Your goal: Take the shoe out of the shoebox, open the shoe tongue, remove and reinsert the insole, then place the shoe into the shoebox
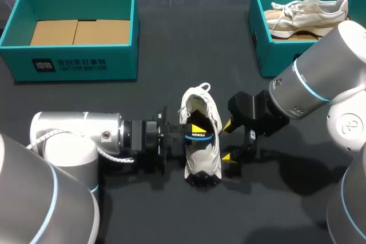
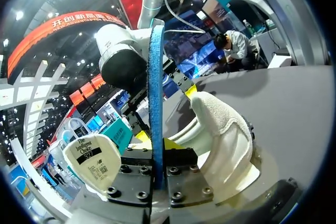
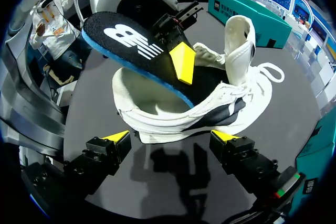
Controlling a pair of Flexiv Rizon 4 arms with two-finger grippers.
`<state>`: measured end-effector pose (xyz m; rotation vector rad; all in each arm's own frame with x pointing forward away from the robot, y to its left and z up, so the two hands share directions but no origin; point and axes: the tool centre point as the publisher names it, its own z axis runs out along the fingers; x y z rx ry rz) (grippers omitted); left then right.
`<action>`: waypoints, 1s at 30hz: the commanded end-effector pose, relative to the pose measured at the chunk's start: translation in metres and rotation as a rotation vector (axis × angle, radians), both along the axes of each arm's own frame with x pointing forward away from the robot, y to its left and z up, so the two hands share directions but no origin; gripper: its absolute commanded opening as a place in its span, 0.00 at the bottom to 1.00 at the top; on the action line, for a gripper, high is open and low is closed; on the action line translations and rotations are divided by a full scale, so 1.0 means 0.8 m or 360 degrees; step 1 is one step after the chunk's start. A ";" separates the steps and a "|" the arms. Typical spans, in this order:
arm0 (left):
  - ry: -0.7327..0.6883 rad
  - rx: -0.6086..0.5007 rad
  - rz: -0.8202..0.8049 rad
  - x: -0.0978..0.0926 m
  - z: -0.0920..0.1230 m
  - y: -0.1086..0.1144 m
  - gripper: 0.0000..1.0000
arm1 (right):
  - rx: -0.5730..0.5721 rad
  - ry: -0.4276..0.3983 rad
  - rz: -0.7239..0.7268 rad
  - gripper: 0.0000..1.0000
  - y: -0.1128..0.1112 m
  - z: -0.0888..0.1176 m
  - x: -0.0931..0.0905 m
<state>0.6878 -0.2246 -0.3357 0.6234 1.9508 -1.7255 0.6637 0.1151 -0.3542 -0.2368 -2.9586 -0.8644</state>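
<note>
A white shoe [image 1: 201, 151] lies on the dark table's middle, its tongue [image 3: 239, 35] pulled up. My left gripper [image 1: 196, 132] comes in from the left and is shut on the black, blue-edged insole [image 3: 134, 48]. The insole slants out of the shoe's opening, its front end still inside. In the left wrist view the insole [image 2: 156, 93] shows edge-on between that gripper's [image 2: 156, 174] fingers, with the shoe [image 2: 223, 135] beside it. My right gripper [image 1: 227, 140] stands open at the shoe's right side. Its [image 3: 170, 137] yellow tips sit just off the shoe [image 3: 210, 111] without touching it.
A teal shoebox [image 1: 80, 64] with a cardboard floor stands at the back left. A second teal box [image 1: 263, 44] at the back right holds another pale shoe [image 1: 309, 12]. Bare table lies between the boxes and in front of the shoe.
</note>
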 end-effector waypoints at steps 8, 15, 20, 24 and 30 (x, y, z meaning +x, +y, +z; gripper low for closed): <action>-0.0011 -0.0015 -0.0005 -0.004 0.008 -0.003 0.27 | 0.0001 -0.0004 -0.0001 1.00 0.000 -0.001 -0.002; -0.0041 -0.0024 -0.0045 -0.016 0.028 -0.003 0.20 | 0.0001 -0.0004 -0.0001 1.00 0.000 -0.001 -0.002; -0.0059 -0.0021 -0.0093 -0.026 0.038 -0.005 0.21 | 0.0001 -0.0004 -0.0001 1.00 0.000 -0.001 -0.002; -0.0075 -0.0020 -0.0115 -0.031 0.043 -0.008 0.00 | 0.0001 -0.0004 -0.0001 1.00 0.000 -0.001 -0.002; -0.0092 -0.0004 -0.0145 -0.029 0.036 -0.016 0.00 | 0.0001 -0.0004 -0.0001 1.00 0.000 -0.001 -0.002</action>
